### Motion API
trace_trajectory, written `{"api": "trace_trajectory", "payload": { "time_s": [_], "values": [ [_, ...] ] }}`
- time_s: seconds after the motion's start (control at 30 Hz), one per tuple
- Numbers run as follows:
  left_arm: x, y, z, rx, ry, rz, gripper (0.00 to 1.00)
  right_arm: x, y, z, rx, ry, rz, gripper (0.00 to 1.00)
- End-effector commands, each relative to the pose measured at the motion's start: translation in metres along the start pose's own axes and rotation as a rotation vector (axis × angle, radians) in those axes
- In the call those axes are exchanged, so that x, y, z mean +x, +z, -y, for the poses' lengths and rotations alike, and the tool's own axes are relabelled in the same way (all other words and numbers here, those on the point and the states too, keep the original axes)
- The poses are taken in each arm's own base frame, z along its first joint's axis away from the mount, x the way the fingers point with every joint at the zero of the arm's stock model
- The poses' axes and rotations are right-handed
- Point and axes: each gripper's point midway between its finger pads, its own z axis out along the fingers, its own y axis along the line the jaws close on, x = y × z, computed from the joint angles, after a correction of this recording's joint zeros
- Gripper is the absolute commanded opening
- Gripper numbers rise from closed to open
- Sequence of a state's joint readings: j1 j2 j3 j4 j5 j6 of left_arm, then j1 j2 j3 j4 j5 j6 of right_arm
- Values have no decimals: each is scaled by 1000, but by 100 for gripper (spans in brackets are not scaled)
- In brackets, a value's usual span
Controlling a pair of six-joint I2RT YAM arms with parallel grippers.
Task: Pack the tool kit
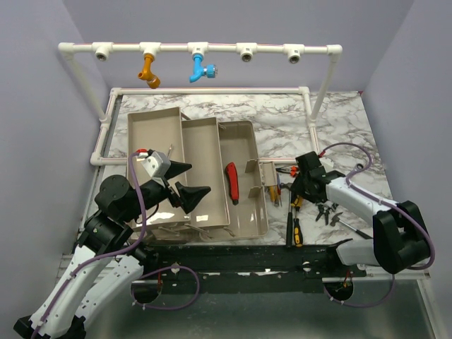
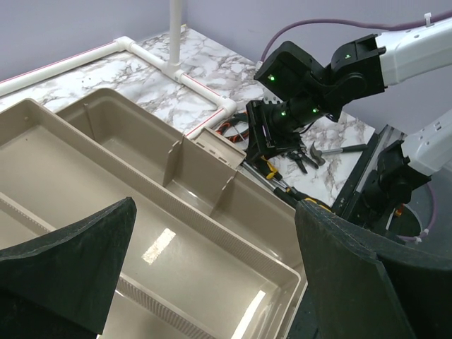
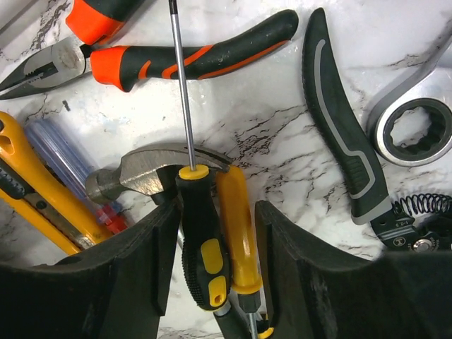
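The tool kit box (image 1: pixel 238 124) lies open at centre left, with beige trays fanned out and a red-handled tool (image 1: pixel 231 182) in one compartment. My left gripper (image 1: pixel 198 178) hovers open and empty over the trays (image 2: pixel 212 233), its jaws wide apart (image 2: pixel 215 205). My right gripper (image 1: pixel 298 192) is down on the tool pile right of the box. Its fingers (image 3: pixel 217 212) open around a black-and-yellow screwdriver handle (image 3: pixel 201 247) and a yellow handle (image 3: pixel 236 226), which lie side by side over a hammer head (image 3: pixel 141 173).
Orange-black pliers (image 3: pixel 191 60), a yellow utility knife (image 3: pixel 42 191), a black-grey handle (image 3: pixel 339 120) and a ring wrench (image 3: pixel 417 120) lie around the right gripper. Another screwdriver (image 1: pixel 293 229) lies near the front edge. A white pipe frame (image 1: pixel 268 50) with orange (image 1: pixel 148 70) and blue (image 1: pixel 200 67) fittings stands behind.
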State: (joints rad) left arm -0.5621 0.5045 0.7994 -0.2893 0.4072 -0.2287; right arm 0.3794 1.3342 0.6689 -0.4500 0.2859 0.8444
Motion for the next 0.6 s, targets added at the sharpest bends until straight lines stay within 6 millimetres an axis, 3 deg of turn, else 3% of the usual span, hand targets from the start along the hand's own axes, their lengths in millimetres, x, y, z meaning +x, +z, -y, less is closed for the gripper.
{"api": "trace_trajectory", "payload": {
  "time_s": [0.0, 0.23, 0.57],
  "values": [
    [3, 0, -5, -23, 7, -12, 97, 1, -7, -1, -16, -36, -19, 58],
    [3, 0, -5, -26, 8, -14, 97, -5, -20, -2, -54, -50, 11, 60],
    [5, 0, -6, -26, 6, -17, 97, 7, -8, -8, -107, -57, -11, 53]
  ]
}}
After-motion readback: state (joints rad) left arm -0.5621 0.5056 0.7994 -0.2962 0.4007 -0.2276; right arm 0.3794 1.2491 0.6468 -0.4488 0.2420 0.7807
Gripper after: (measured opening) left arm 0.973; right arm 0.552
